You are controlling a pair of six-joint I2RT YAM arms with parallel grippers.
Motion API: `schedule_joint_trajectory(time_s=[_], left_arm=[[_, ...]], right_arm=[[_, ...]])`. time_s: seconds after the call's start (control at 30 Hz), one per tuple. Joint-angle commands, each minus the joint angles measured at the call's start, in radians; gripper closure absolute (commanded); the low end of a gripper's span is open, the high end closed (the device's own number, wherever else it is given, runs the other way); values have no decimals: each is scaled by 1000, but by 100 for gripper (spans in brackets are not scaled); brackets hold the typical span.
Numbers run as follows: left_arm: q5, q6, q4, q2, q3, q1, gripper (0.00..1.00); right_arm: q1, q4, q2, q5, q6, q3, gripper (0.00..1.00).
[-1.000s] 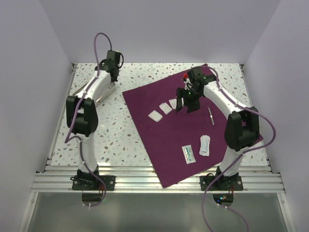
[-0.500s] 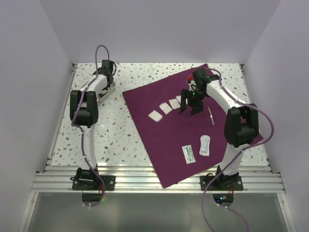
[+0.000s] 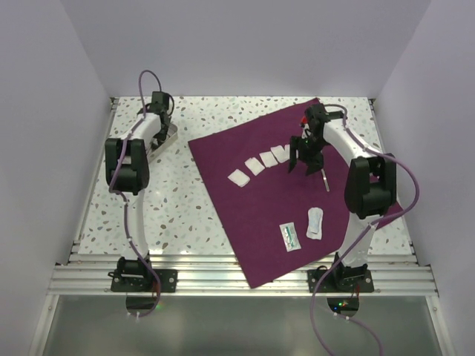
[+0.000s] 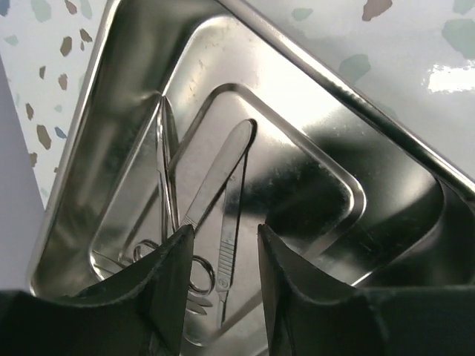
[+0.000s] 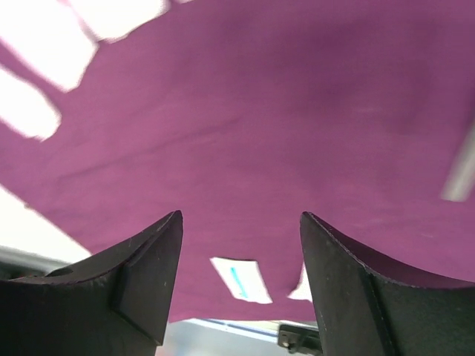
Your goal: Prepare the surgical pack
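Note:
The surgical pack [image 3: 252, 215] is a deep purple cloth spread flat across the right half of the table, also filling the right wrist view [image 5: 260, 111]. My right gripper [image 3: 300, 165] hangs open just above it [image 5: 240, 216], nothing between its fingers. My left gripper [image 3: 159, 119] is at the back left over a steel tray [image 3: 167, 135]. In the left wrist view its jaws [image 4: 224, 231] stand open above the tray [image 4: 319, 70]. A flat scalpel handle [image 4: 219, 167] and scissors [image 4: 167, 170] lie loose in the tray under them.
On the cloth lie a row of several white gauze pads [image 3: 254, 167], a teal-striped packet [image 3: 290, 236], a white packet [image 3: 315, 222] and a slim metal instrument [image 3: 325, 179]. Grey walls close the table on three sides; a metal rail [image 3: 237, 278] runs along the near edge.
My left gripper has moved down to the tray and its jaws have opened. My right gripper has drifted right and down over the cloth, uncovering one more gauze pad.

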Motion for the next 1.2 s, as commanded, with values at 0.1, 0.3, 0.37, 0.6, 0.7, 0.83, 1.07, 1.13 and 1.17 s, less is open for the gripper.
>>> schedule_joint_trajectory(time_s=[0.1,0.3,0.37,0.6,0.7,0.83,1.07,1.13,1.17], left_arm=[[147,-267,-46,-156,-8,4,53],[350,-408,45,-325,-213,1,51],[394,-443,89,-383,-275,-1,51],[534,-500,114,-456,-414,-39,51],[571,-520,125,-477,-439,-47,51],[617,-534,129,-496,-453,-64,51],[688,-567,135,-512,-465,-105,53],[688,-566,132,-511,-462,-120,53],[688,-564,129,-512,-458,-125,53]], right_arm=[[-88,-61,39,228,-20,44,39],[-131,-7,55,315,-58,27,46],[-134,-4,80,328,-68,49,46],[-138,39,151,335,-89,106,44],[-138,41,180,338,-85,139,47],[-140,47,205,343,-86,153,50],[-145,62,222,355,-94,153,58],[-148,68,225,361,-97,152,59],[-149,68,231,366,-98,150,59]])
